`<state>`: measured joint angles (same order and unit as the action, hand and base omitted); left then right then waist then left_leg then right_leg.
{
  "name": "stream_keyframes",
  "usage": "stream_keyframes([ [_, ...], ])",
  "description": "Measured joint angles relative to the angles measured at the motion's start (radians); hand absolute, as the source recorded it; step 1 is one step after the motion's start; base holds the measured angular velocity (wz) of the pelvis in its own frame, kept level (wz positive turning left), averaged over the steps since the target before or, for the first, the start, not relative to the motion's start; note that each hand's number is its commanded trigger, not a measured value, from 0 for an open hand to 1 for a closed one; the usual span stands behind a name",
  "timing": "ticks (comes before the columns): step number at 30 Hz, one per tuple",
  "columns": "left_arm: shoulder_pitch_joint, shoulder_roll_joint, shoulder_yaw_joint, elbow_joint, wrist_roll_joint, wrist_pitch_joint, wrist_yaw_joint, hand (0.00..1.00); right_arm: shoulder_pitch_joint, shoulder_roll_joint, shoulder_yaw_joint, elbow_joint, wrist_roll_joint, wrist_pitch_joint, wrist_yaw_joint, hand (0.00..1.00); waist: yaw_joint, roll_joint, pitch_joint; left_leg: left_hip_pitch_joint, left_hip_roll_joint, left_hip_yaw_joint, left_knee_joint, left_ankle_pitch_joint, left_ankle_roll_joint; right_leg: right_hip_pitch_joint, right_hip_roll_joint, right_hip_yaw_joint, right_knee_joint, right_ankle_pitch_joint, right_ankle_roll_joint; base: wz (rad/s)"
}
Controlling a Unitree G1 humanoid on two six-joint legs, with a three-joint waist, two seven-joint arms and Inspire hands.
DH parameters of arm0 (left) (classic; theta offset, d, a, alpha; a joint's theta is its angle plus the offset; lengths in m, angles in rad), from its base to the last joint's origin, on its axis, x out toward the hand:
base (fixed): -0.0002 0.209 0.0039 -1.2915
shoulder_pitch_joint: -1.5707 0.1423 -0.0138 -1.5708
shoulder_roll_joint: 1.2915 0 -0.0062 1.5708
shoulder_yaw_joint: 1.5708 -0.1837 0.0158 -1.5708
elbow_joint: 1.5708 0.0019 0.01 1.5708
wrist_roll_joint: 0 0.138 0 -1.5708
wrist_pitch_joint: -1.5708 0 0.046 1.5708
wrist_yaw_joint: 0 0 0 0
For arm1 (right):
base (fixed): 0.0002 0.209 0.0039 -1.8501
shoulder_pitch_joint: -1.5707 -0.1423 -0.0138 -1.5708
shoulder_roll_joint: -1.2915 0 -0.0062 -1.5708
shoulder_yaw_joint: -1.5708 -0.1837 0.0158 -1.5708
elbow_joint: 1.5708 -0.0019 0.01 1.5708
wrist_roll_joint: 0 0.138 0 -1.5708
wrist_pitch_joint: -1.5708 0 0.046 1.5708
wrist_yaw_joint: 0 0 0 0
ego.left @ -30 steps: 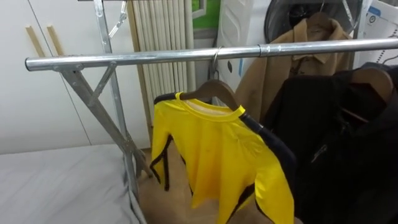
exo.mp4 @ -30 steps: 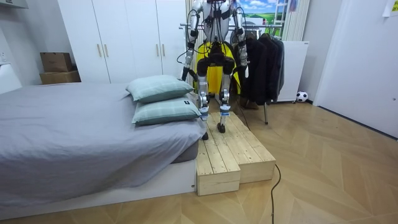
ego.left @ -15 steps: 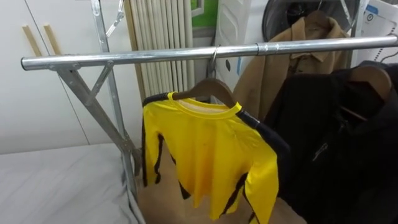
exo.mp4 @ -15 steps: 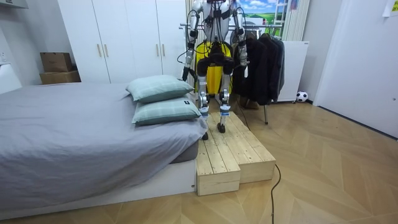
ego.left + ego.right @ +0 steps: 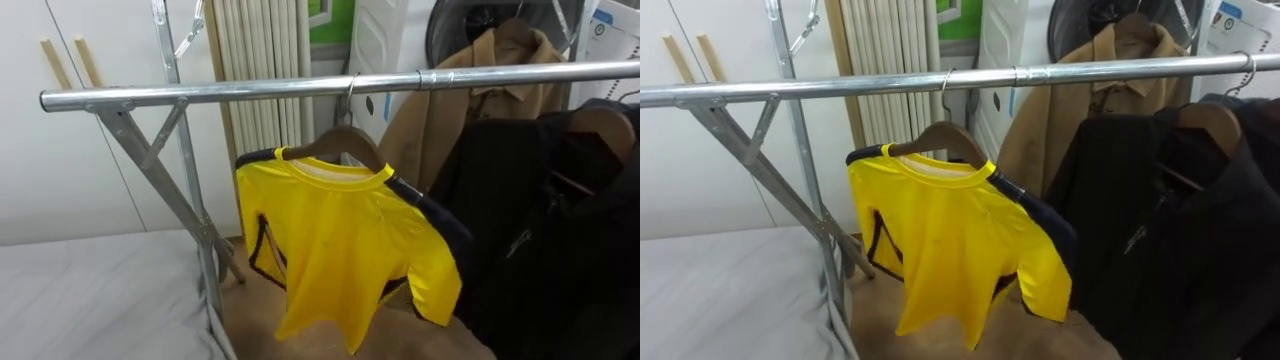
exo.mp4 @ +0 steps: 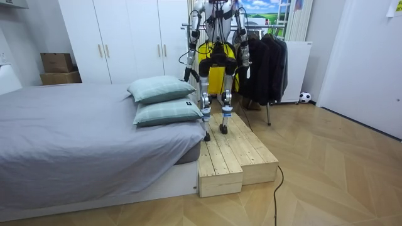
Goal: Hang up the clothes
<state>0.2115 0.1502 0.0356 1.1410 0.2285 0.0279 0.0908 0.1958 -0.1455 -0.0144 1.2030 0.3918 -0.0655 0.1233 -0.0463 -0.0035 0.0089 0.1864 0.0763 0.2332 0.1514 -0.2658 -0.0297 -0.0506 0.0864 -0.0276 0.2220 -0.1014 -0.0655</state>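
Observation:
A yellow shirt with dark trim (image 5: 340, 240) hangs on a wooden hanger (image 5: 345, 140), whose hook sits over the metal rail (image 5: 250, 92) of the clothes rack. The shirt's body hangs a little askew, its hem toward the lower left. In the room view I stand on a wooden platform (image 6: 235, 157) facing the rack, with the shirt (image 6: 205, 53) in front of me. My left hand (image 6: 188, 74) and right hand (image 6: 242, 63) hang low at my sides, apart from the shirt and too small to read.
Black garments (image 5: 540, 220) and a tan coat (image 5: 500, 70) hang to the shirt's right. The rack's slanted brace (image 5: 150, 160) stands at the left above the grey bed (image 5: 90, 290). Two pillows (image 6: 163, 100) lie by the platform.
The yellow shirt has swung on its hanger, and its hem and sleeves now hang further left and higher. The view shifted slightly. My stance on the platform is unchanged.

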Motion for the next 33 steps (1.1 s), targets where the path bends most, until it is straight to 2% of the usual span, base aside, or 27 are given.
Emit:
stream_keyframes([
  [13,0.001,0.002,0.002,0.001,-0.001,0.001,-0.014,0.00,-0.002,-0.002,0.001,0.003,0.004,0.003,0.004,0.00,0.001,0.005,0.0002,-0.005,0.005,0.000,-0.001,-0.001,0.000,-0.004,0.004,-0.005,0.001,0.000,-0.002,0.00],
  [16,0.009,0.001,0.002,0.001,0.000,0.004,-0.010,0.00,-0.005,-0.006,0.002,0.000,0.004,0.010,0.014,0.00,0.002,0.006,-0.0011,-0.010,0.010,-0.001,0.003,-0.004,-0.004,-0.006,0.006,-0.009,0.003,0.002,-0.007,0.00],
  [20,0.008,0.001,0.028,0.004,0.004,0.004,-0.005,0.00,-0.025,-0.019,0.017,0.000,-0.013,0.024,0.028,0.00,0.015,0.004,-0.0042,-0.071,0.022,-0.008,0.068,-0.020,-0.012,-0.041,-0.004,-0.038,0.022,-0.010,-0.022,0.11],
  [22,-0.003,-0.004,0.048,0.000,0.005,0.007,-0.004,0.00,-0.030,-0.032,0.030,0.001,-0.045,0.025,0.032,0.00,0.023,0.003,-0.0055,-0.118,0.025,-0.018,0.117,-0.020,-0.012,-0.054,-0.016,-0.069,0.022,-0.012,-0.026,0.51],
  [25,-0.029,-0.005,0.054,-0.001,0.003,0.007,-0.005,0.00,-0.069,-0.050,0.062,0.001,-0.107,0.033,0.031,0.00,0.054,0.006,-0.0049,-0.182,0.037,-0.020,0.154,-0.019,-0.014,-0.084,-0.027,-0.132,0.021,-0.016,-0.036,0.63],
  [27,-0.052,-0.003,0.058,0.000,-0.002,0.005,-0.006,0.00,-0.103,-0.071,0.071,0.021,-0.147,0.055,0.026,0.00,0.067,0.007,-0.0040,-0.245,0.049,-0.025,0.182,-0.003,-0.039,-0.087,-0.040,-0.231,0.020,-0.023,-0.047,1.16],
  [28,-0.055,0.000,0.058,-0.002,-0.002,0.005,-0.006,0.00,-0.109,-0.073,0.069,0.029,-0.150,0.061,0.021,0.00,0.070,0.005,-0.0039,-0.258,0.051,-0.025,0.186,0.004,-0.040,-0.085,-0.045,-0.259,0.017,-0.028,-0.051,1.53],
  [29,-0.064,0.003,0.058,-0.006,-0.002,0.008,-0.006,0.00,-0.117,-0.076,0.068,0.042,-0.155,0.076,0.011,0.00,0.081,0.000,-0.0038,-0.282,0.052,-0.025,0.186,0.023,-0.035,-0.088,-0.067,-0.317,0.013,-0.041,-0.057,1.57],
  [30,-0.069,0.004,0.059,-0.007,0.000,0.013,-0.006,0.00,-0.121,-0.079,0.064,0.043,-0.155,0.091,0.000,0.00,0.085,-0.014,-0.0065,-0.300,0.055,-0.006,0.200,0.037,-0.029,-0.086,-0.086,-0.380,0.008,-0.062,-0.063,1.50],
  [31,-0.072,0.002,0.060,-0.008,-0.001,0.014,-0.008,0.00,-0.121,-0.081,0.056,0.042,-0.156,0.092,-0.004,0.00,0.087,-0.012,0.0005,-0.305,0.066,0.032,0.245,0.027,-0.014,-0.079,-0.090,-0.402,0.008,-0.074,-0.057,1.38],
  [32,-0.070,0.000,0.064,-0.008,-0.001,0.017,-0.015,0.00,-0.121,-0.080,0.039,0.040,-0.159,0.092,-0.015,0.00,0.103,-0.007,0.0058,-0.305,0.094,0.106,0.352,-0.004,0.020,-0.064,-0.092,-0.455,0.006,-0.085,-0.065,1.41],
  [33,-0.071,-0.001,0.063,-0.009,-0.001,0.017,-0.023,0.00,-0.123,-0.075,0.023,0.036,-0.153,0.092,-0.020,0.00,0.103,0.004,0.0066,-0.297,0.120,0.159,0.448,-0.025,0.035,-0.051,-0.094,-0.523,0.006,-0.095,-0.074,1.55],
])
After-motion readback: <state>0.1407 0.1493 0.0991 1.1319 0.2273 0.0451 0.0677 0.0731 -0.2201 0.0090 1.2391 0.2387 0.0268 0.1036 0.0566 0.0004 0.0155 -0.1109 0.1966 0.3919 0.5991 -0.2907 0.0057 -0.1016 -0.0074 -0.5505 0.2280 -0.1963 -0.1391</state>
